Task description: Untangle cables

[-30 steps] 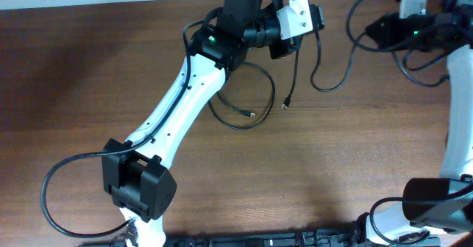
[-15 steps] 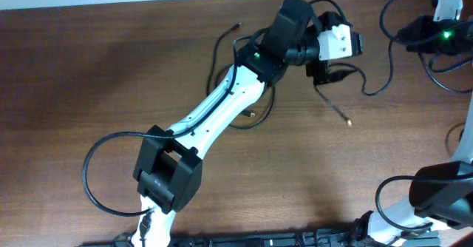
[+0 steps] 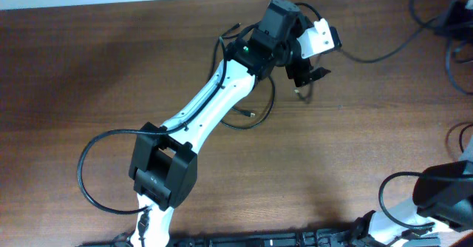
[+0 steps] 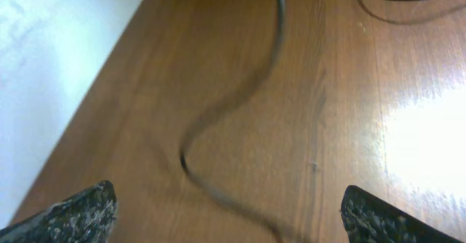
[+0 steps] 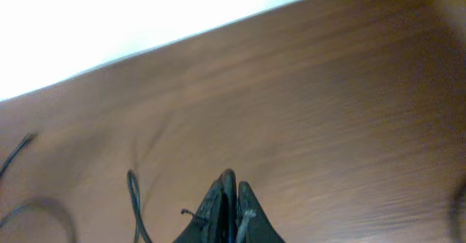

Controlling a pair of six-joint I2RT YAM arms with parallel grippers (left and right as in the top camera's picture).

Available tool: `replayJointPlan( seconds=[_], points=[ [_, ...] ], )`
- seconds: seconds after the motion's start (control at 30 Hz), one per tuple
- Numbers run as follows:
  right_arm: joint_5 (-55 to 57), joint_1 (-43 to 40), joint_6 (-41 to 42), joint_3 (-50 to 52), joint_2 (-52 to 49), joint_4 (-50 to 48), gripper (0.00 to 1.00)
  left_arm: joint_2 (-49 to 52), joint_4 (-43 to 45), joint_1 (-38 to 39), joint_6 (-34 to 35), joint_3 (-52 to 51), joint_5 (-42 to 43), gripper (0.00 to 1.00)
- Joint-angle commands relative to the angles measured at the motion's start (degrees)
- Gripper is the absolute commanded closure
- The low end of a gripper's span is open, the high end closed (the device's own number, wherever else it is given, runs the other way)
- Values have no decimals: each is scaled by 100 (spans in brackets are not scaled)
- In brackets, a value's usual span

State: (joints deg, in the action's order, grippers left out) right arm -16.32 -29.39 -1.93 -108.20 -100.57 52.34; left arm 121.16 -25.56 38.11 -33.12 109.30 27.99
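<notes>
While the thin black cables (image 3: 250,114) are lying in loose loops on the worktop (image 3: 89,92) under the left arm (image 3: 214,103) — one strand running off rightward — the left end effector (image 3: 307,75), clamped a second ago, is now gaping wide over a strand, holding nothing; the right end effector (image 5: 229,177) is staying pinched shut.

Thin black cables (image 4: 182,156): loose curving strands, lying spread apart.

Brown wooden table (image 3: 74,92), thin black cables (image 4: 220,113) sprawled loosely across
</notes>
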Motion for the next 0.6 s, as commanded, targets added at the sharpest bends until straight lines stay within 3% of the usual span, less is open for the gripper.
replayJointPlan(
  seconds=[0.0,0.23,0.33,0.57],
  points=[
    [774,-514,750,-44,-20,-651,96,-140,-234,-87,76,28,-24,1],
    [901,-1731,2162,-44,-20,-2275,96,-142,-861,-116,76,28,-20,1],
    [793,-1902,2118,-44,-20,-2490,96,-142,-988,-116,76,28,-24,1],
    [776,-1637,1073,37,-260,-2332,96,-140,-1047,-116,76,28,-22,1]
  ],
)
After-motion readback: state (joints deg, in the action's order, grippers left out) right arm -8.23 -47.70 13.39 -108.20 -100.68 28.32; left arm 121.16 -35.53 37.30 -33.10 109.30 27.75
